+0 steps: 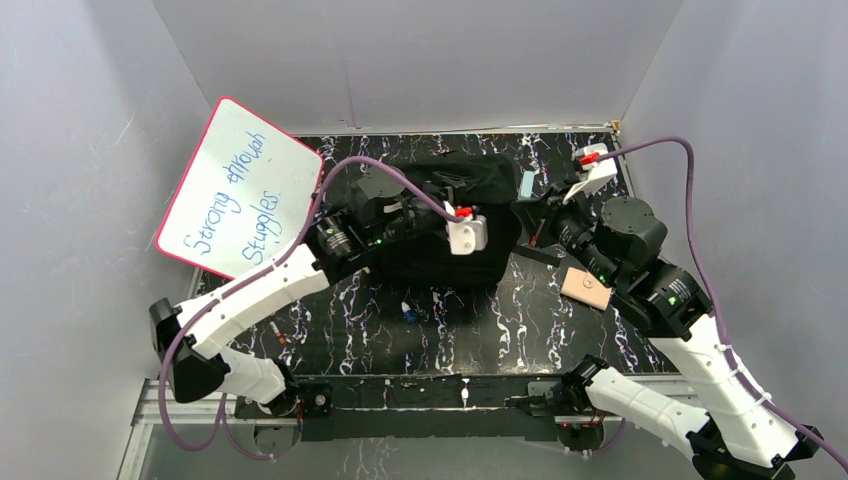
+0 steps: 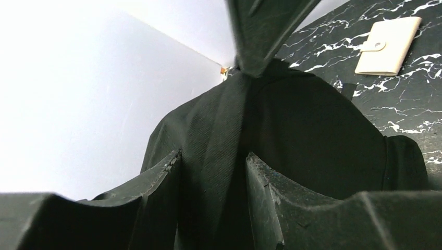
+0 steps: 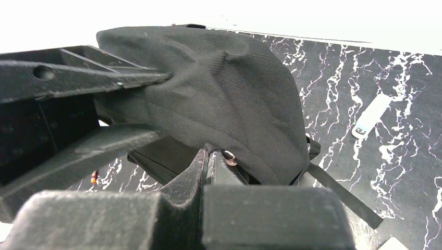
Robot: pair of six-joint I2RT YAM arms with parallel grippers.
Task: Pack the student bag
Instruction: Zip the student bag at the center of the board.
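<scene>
The student bag (image 3: 234,88) is matt, ribbed black cloth; the table (image 1: 350,330) is smooth, glossy black with white veining.

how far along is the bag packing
Early. Nothing visibly packed: the whiteboard, wallet and a small blue item sit outside the bag. In hand: left jaws shut on a bag strap, right jaws shut on its fabric edge. Left: opening it, loading everything.

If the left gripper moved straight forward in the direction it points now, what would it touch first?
The bag. A band of its black fabric lies between the fingers of the left gripper, and the bag's body rises directly ahead. How near that body is, I cannot judge well.
</scene>
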